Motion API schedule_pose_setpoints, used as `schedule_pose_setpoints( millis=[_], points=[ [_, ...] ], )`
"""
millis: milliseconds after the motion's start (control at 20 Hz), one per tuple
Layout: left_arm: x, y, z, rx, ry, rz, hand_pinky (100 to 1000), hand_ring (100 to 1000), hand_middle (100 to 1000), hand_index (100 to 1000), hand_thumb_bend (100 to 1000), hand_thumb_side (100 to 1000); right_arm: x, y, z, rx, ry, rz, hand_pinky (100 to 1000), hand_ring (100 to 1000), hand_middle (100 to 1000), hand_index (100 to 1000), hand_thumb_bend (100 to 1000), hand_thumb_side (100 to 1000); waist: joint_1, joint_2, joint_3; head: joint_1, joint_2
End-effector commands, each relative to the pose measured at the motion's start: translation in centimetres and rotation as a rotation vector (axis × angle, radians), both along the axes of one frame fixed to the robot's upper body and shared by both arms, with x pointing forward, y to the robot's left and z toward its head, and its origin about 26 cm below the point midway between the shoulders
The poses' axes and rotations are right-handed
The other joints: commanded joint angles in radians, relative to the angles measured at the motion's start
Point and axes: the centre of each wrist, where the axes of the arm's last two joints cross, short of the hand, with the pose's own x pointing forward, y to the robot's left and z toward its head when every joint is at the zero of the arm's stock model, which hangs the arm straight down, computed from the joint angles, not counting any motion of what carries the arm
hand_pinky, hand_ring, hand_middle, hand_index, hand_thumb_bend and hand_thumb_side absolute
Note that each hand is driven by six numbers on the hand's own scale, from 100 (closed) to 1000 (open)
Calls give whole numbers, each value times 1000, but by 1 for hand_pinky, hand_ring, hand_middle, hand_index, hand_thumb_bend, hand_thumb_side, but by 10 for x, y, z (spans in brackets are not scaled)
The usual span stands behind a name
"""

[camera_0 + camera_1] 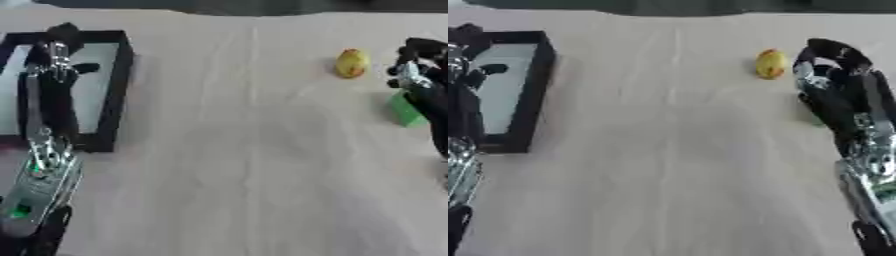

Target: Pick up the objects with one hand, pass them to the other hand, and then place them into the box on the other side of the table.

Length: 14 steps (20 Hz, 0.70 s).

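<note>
A yellow, egg-shaped fruit [351, 63] lies on the table at the far right. My right hand [831, 75] hangs just right of it, fingers arched forward and holding nothing. A green block [404, 110] lies on the table beside that hand's palm and is mostly hidden behind it in the right eye view. At the far left stands a black-walled box [112, 95] with a pale floor. My left hand [56, 56] hovers over its far end, fingers relaxed and empty. I see no object inside the box.
The table is covered with a pale beige cloth [245, 150]. My left forearm [39, 180] crosses the box's near wall from the lower left corner. My right forearm [872, 170] runs along the right edge.
</note>
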Motion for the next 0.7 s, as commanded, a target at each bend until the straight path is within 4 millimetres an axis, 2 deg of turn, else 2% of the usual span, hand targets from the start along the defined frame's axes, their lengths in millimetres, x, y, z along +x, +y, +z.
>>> schedule_pose_setpoints(
  millis=[50,250,400,700],
  points=[
    [-1,4,9,18,-27,5,613,804,757,774,100,730,-2,-1,6,-16,-20,-2,620,632,694,742,100,305,0,-22,0,-2,0],
    [-1,4,9,16,-26,7,614,804,757,774,100,730,-2,-1,10,-14,-32,2,621,639,700,746,100,302,-1,-21,3,-7,-6],
    [-1,6,8,17,-24,15,614,804,757,775,100,729,-4,-5,17,-27,-48,1,625,647,705,750,100,291,-3,-25,0,-30,-2],
    [-1,11,4,28,-11,28,613,804,757,774,100,730,-8,-23,31,-160,-30,19,644,684,744,775,103,297,-11,-34,-11,-64,-3]
  ],
)
